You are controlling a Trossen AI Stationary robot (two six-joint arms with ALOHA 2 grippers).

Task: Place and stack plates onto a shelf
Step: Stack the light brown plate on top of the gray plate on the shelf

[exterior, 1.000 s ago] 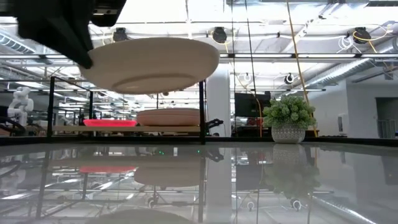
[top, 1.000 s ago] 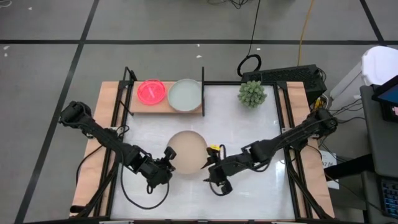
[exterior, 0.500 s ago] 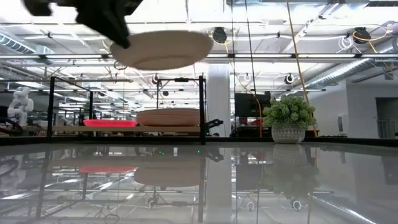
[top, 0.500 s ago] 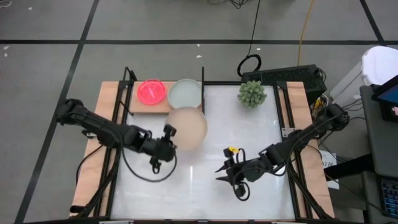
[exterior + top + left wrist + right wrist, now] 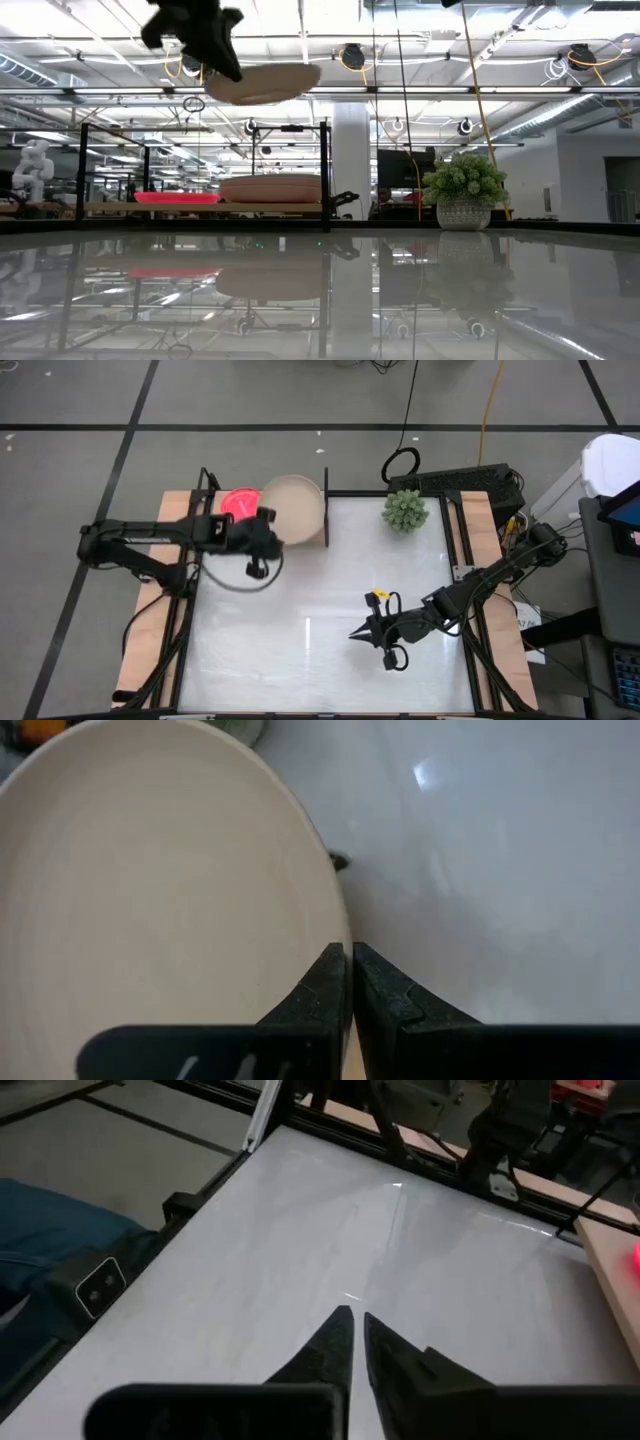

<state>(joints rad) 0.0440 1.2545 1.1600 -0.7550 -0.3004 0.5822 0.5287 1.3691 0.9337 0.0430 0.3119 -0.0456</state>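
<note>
My left gripper (image 5: 262, 532) is shut on a large beige plate (image 5: 293, 510), held high over the right part of the wooden shelf (image 5: 215, 530). In the low view the plate (image 5: 265, 82) hangs well above the shelf board (image 5: 110, 208). A neon pink plate (image 5: 238, 502) lies flat on the shelf. Beside it a larger pale plate (image 5: 272, 188) rests on its base; in the high view the beige plate hides it. My right gripper (image 5: 360, 632) is shut and empty over the tabletop's near right part. My left gripper pinches the beige plate's rim (image 5: 336, 925) between its two fingers, at the plate's near-left edge. The fingers come slanting down from the table's left. The plate is lifted clear, roughly level, with its hollow side up.
A spiky green plant (image 5: 405, 510) in a pot stands at the far right of the white tabletop (image 5: 320, 650). Black uprights (image 5: 325, 175) stand at the shelf's ends. The shelf's right upright (image 5: 326, 500) is next to the held plate.
My left gripper has carried the beige plate from the table's middle toward the far edge and up, until it hangs over the shelf's right part. The plate has stayed roughly level. My right gripper has drawn back toward the table's right edge.
</note>
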